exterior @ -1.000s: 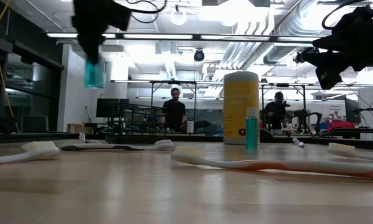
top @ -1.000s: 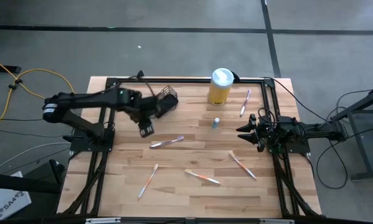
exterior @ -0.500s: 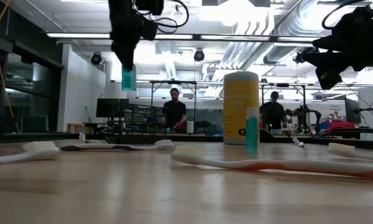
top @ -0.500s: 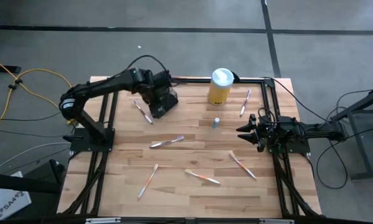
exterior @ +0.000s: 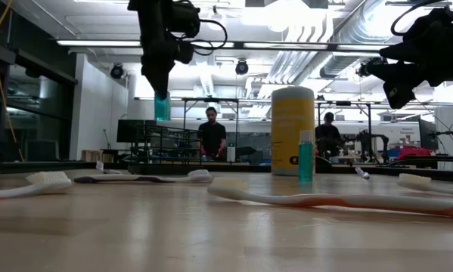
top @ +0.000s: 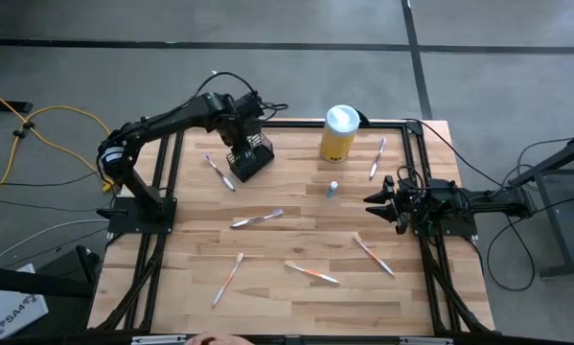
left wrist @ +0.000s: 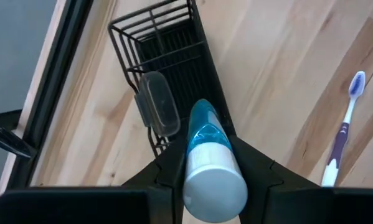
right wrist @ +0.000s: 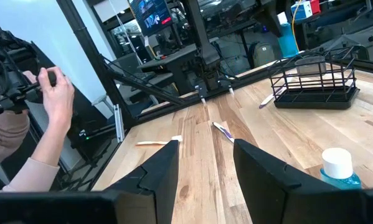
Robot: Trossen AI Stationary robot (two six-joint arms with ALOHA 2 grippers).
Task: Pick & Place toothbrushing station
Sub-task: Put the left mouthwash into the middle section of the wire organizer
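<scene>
The toothbrushing station (top: pixel 251 156), a small black wire holder with an open top, stands on its base on the wooden table near the far left; it also shows in the right wrist view (right wrist: pixel 315 78). My left gripper (left wrist: pixel 208 168) hangs over it, shut on a blue bottle (exterior: pixel 162 106) with a white cap (left wrist: pixel 214 190). The bottle's blue end points down at the station (left wrist: pixel 164 50). My right gripper (right wrist: pixel 205 171) waits open at the table's right side (top: pixel 373 203), nothing between its fingers. My left gripper pinches the blue bottle between its two fingers at the white-capped upper end (left wrist: pixel 197 165). The fingers (left wrist: pixel 170 174) come from above, pointing steeply down. The bottle hangs upright below them, cap up and blue end down, lifted clear above the station.
A yellow canister (top: pixel 338 132) with a white lid stands at the far middle. A second small blue bottle (top: pixel 333 189) stands in front of it. Several toothbrushes lie scattered, one purple (top: pixel 219 172) just left of the station. A person's hand (right wrist: pixel 55 93) shows at the table's near edge.
My left gripper has carried the blue bottle toward the table's far edge and a little to the right, from the left middle of the table to above the station, turning at the wrist. The bottle has stayed hanging, blue end down.
</scene>
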